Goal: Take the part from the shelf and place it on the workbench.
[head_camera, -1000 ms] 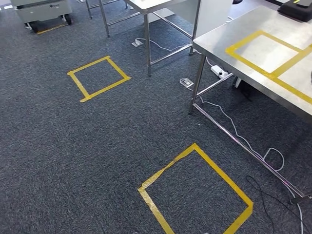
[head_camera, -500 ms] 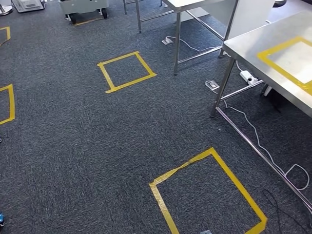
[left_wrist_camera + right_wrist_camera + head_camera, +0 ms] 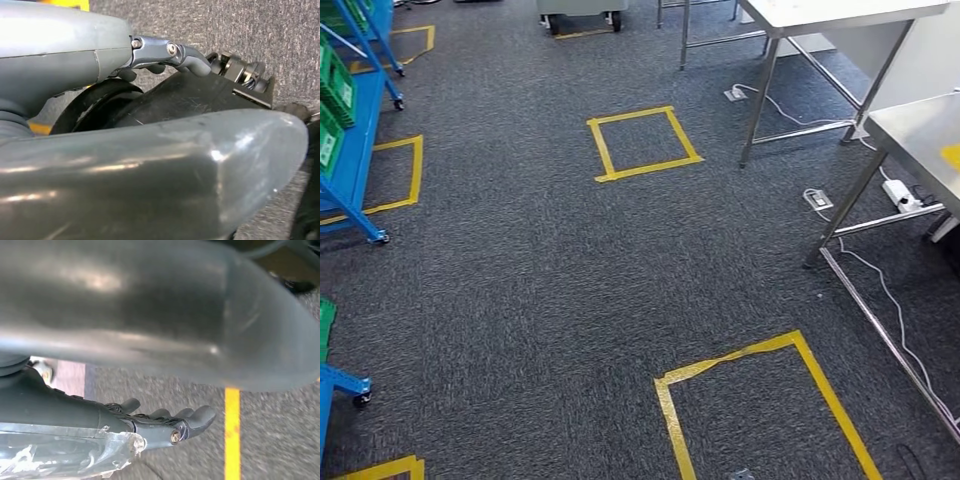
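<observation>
Beside blue shelf [image 3: 350,150], left hand [image 3: 181,55] and right hand [image 3: 181,422] fingers extended, holding nothing

The left hand [image 3: 158,150] is seen in its wrist view as a broad, smooth grey thumb with glossy highlights and faint scuffs. A slimmer grey finger [image 3: 177,54] is fastened by 2 silver screws. The right hand [image 3: 162,340] is seen in its wrist view as a darker grey, rounded thumb with a soft sheen. Its dark fingers [image 3: 196,417] are tipped with rounded pads, and 1 brass-coloured screw is set near the tips.
</observation>
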Robot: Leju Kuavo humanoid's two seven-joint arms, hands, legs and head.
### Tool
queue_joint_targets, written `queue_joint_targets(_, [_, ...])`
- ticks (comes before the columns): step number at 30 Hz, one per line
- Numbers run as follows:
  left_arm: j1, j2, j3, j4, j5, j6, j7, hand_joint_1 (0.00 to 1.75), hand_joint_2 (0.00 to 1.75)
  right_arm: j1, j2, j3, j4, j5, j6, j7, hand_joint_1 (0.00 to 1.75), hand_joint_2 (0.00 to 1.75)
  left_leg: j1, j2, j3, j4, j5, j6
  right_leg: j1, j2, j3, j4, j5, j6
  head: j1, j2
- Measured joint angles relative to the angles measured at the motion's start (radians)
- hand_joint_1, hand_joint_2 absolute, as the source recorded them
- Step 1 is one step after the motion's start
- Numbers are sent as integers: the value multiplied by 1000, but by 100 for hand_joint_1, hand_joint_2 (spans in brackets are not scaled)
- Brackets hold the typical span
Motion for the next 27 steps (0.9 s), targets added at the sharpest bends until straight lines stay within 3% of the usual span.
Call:
queue_joint_targets(2, [-4,1,0,0,8,-12,3,0,0,0,0,0,1,3,-1,3,0,0,2,-19,-9,2,5,-11,-4,33,21,-46,7,-1,-1,0])
queue_joint_targets(4, [-7,3,0,0,20,-25,10,0,0,1,0,-1,2,4,-1,6,0,0,6,-31,-17,1,9,-23,-1,11,21,-50,12,-11,-1,0])
queue_joint_targets(6, [-12,5,4,0,40,-39,25,0,0,1,1,-2,2,4,0,7,0,0,4,11,-33,32,-15,-33,0,-17,21,-55,17,-25,-6,0])
queue_joint_targets(8, [-18,7,11,-1,55,-47,37,0,0,3,2,-3,2,3,0,7,0,0,1,68,-79,137,-80,-41,3,-48,20,-57,18,-34,-12,0])
queue_joint_targets(10, [-23,10,16,-2,60,-50,37,0,0,6,1,-4,2,2,0,8,0,0,1,82,-126,255,-131,-46,6,-82,18,-57,17,-37,-13,0])
queue_joint_targets(11, [-24,11,17,-2,60,-51,37,0,0,6,1,-4,2,2,0,7,0,0,1,84,-131,277,-133,-46,7,-98,17,-57,17,-37,-13,0])
queue_joint_targets(12, [-24,12,18,-2,60,-52,37,0,0,5,1,-4,2,1,0,7,0,0,1,87,-117,263,-117,-46,8,-112,18,-57,17,-37,-13,0])
queue_joint_targets(13, [-21,13,18,-2,57,-54,35,0,0,4,1,-4,2,0,0,7,0,0,1,95,-85,212,-87,-44,8,-125,19,-57,17,-36,-13,0])
queue_joint_targets(15, [-13,12,18,-2,47,-56,25,0,0,2,1,-5,2,-1,1,7,0,0,-2,138,-11,80,-34,-38,12,-145,20,-54,14,-33,-14,0])
queue_joint_targets(16, [-8,12,18,-1,42,-56,19,0,0,2,1,-5,2,-1,1,7,0,0,-5,157,12,33,-24,-33,16,-154,19,-53,13,-30,-15,0])
queue_joint_targets(17, [-5,11,18,-1,37,-57,13,0,0,2,1,-5,2,-1,1,8,0,0,-7,167,20,9,-24,-27,19,-163,17,-51,13,-26,-14,0])
queue_joint_targets(19, [-1,10,17,-1,31,-58,6,0,0,1,1,-6,2,-1,1,7,0,0,-7,149,17,-2,-27,-14,22,-185,17,-51,11,-18,-13,0])
queue_joint_targets(20, [0,8,17,-1,28,-58,3,0,0,0,2,-6,2,-1,1,7,0,0,-5,138,17,-4,-25,-9,20,-179,16,-46,5,-13,-12,0])
queue_joint_targets(22, [-1,5,16,-1,24,-59,2,0,0,0,2,-7,2,-1,2,5,0,0,1,115,20,-8,-20,2,16,-131,-8,14,-33,-1,-8,0])
queue_joint_targets(23, [-2,4,16,-1,23,-60,2,0,0,1,2,-7,2,-1,2,5,0,0,3,105,20,-8,-19,6,13,-100,-35,75,-64,3,-5,0])
queue_joint_targets(25, [-3,3,16,-1,27,-63,2,0,0,4,2,-8,2,-1,1,5,0,0,4,81,19,-8,-18,9,11,-74,-97,204,-115,7,-2,0])
queue_joint_targets(26, [-3,3,16,-1,29,-64,2,0,0,5,2,-8,2,-1,1,5,0,0,4,68,20,-8,-18,9,10,-71,-114,235,-117,8,-2,0])
queue_joint_targets(27, [-3,3,16,-1,31,-66,2,0,0,6,2,-8,2,-1,1,6,0,0,4,54,22,-7,-18,9,9,-69,-113,226,-100,9,-1,0])
